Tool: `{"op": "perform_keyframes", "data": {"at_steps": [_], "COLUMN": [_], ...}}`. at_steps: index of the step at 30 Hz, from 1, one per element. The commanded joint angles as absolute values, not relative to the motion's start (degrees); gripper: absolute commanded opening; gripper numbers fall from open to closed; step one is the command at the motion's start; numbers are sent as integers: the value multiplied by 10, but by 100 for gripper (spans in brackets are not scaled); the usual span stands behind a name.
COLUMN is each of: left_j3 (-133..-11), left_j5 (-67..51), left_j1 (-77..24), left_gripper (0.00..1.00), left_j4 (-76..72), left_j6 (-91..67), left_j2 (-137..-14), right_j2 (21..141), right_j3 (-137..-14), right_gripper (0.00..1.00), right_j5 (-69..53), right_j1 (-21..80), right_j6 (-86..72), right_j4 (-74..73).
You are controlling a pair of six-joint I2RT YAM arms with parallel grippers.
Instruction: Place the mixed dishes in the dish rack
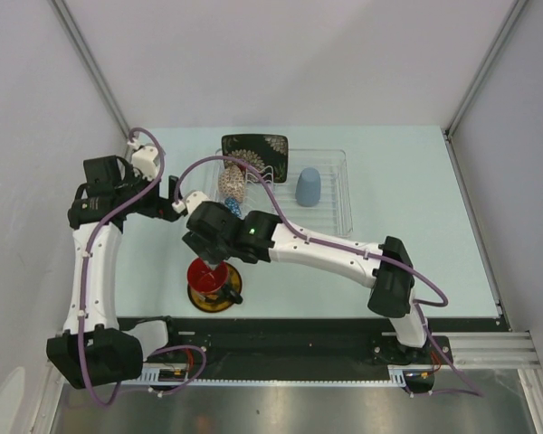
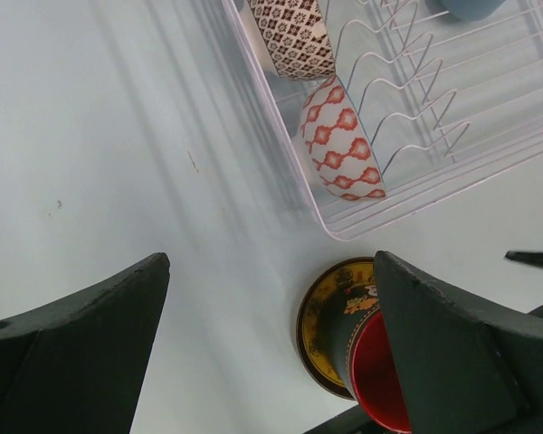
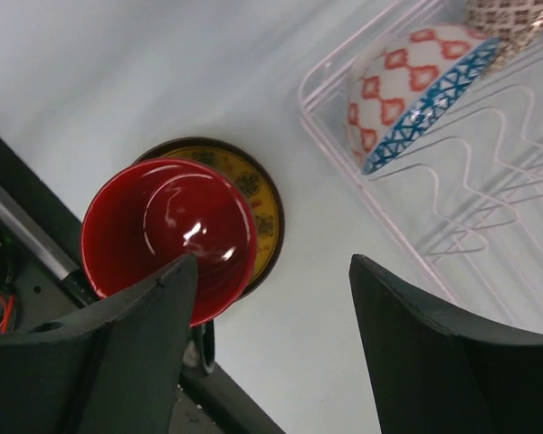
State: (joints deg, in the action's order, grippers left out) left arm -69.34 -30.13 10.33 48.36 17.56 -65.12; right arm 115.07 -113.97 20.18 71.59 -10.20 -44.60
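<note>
Pale mint table (image 1: pixel 434 181), plain white walls (image 1: pixel 281 54), aluminium corner posts (image 1: pixel 88 61), even light

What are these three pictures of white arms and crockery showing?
Two robot arms are bolted to a table, each ending in a two-finger gripper. The wide picture looks down from above; the other two come from cameras on each wrist, so the dark wedges are the fingers. A red mug stands on a yellow saucer on the table. The dish rack holds a black square plate, a blue cup, a netted bowl and a red-diamond bowl. The right gripper hangs open over the mug; the left gripper is open too. Nothing is held.
</note>
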Motion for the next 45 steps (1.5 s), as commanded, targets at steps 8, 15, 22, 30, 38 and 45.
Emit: {"op": "perform_keyframes", "data": {"at_steps": [8,15,22,30,38,45], "left_j3": [-698,-703,-700,-703,-715,-767], "left_j5": [-337,-347,-344,-357,-368,-396], "left_j1": [113,114,114,114,115,115], "left_gripper": [100,100,100,100,100,100], "left_j4": [430,416,412,412,406,388], "left_j6": [178,162,165,161,148,105], "left_j2": [-648,-657,-655,-660,-657,-669], "right_j2": [1177,1198,1239,1292,1279,1217], "right_j3": [-1137,-1123,-1143,-1169,-1149,-1160], "right_gripper": [61,59,56,48,0,0], "right_j5": [40,-33,-66,-68,-71,-54], "right_j1": [689,672,671,671,664,649], "right_j6": [-91,-94,-78,-62,-62,-72], "right_j4": [-472,-465,-458,-459,-454,-466]}}
